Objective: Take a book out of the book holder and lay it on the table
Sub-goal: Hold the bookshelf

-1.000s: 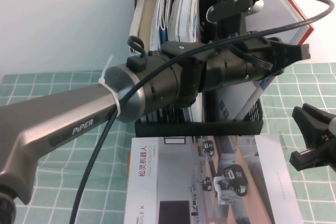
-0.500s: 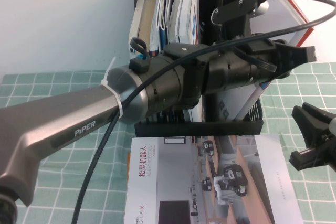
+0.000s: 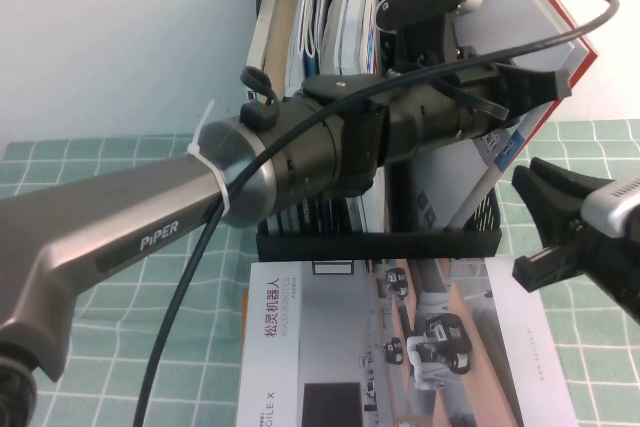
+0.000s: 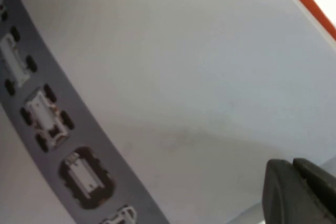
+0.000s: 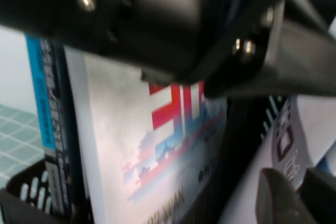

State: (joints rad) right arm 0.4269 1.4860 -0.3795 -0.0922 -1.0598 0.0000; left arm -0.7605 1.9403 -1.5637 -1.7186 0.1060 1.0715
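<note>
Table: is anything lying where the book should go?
Yes, a robot-photo booklet covers the table before the book holder. Left gripper is at the holder's leaning book; right gripper moves in from the holder's right.

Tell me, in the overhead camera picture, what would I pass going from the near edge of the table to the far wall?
Booklet lying flat → book holder front bar → left gripper, at the grey, red-edged book. The right gripper moves in from the right edge.
</note>
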